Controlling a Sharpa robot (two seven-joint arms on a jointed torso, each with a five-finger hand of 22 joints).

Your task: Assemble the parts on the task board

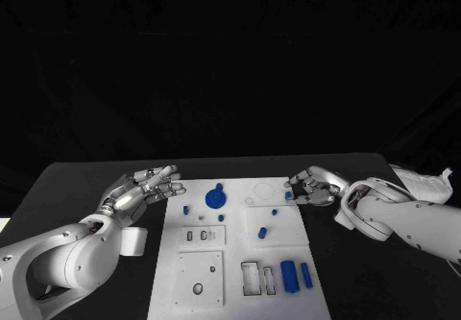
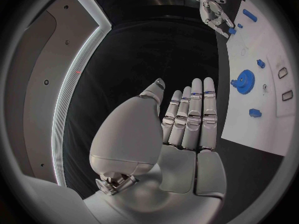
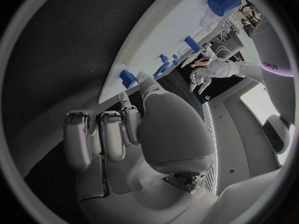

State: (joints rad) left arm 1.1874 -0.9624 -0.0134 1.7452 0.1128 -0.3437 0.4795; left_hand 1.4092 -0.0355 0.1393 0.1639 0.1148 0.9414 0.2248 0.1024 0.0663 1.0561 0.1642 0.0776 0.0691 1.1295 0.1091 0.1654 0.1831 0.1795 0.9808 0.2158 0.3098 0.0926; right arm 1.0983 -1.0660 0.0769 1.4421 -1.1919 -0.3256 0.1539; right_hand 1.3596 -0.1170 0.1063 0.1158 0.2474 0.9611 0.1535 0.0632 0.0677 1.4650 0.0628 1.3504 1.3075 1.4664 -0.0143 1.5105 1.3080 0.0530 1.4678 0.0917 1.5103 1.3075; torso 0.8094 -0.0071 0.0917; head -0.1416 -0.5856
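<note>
The white task board (image 1: 288, 233) lies in the middle of the table. A blue gear (image 1: 215, 197) sits near its far left corner, with several small blue pegs around it. My left hand (image 1: 144, 190) hovers at the board's far left edge, fingers straight and apart, holding nothing; its fingers point toward the gear (image 2: 243, 78). My right hand (image 1: 312, 187) is at the board's far right edge, fingers curled. Its fingertips sit right at a small blue part (image 1: 289, 195) on that edge. The thumb tip lies against that part (image 3: 127, 78); whether it is pinched is unclear.
Two blue cylinders (image 1: 289, 275) lie side by side near the board's front right, next to rectangular slots (image 1: 252, 279). A square plate (image 1: 200, 270) with a hole sits front left. Black table surrounds the board on both sides.
</note>
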